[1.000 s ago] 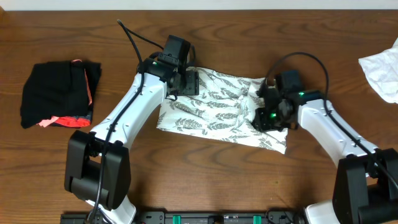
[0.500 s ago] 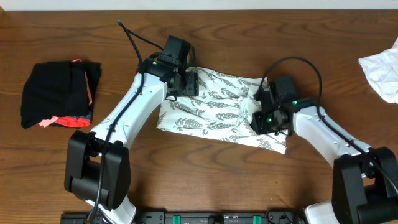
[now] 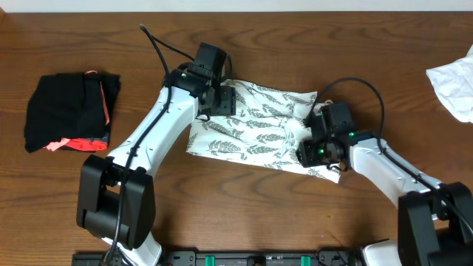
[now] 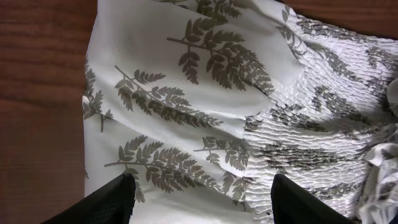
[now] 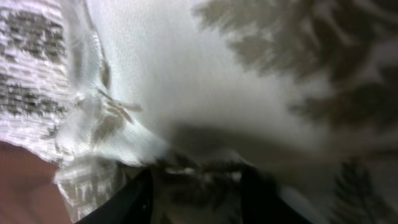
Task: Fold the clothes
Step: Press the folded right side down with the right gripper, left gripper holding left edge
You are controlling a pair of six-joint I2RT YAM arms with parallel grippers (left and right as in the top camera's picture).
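Roughly rectangular dress (image 3: 251,129) amid open tabletop (image 3: 244,214)

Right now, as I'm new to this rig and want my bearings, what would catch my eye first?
The white fern-print dress lies in a rough rectangle in the middle of the overhead view. The left hand is open over its top-left edge, and the right hand is down on its right end. Next come a black bundle with coral trim far left and a crumpled white cloth at the right edge.
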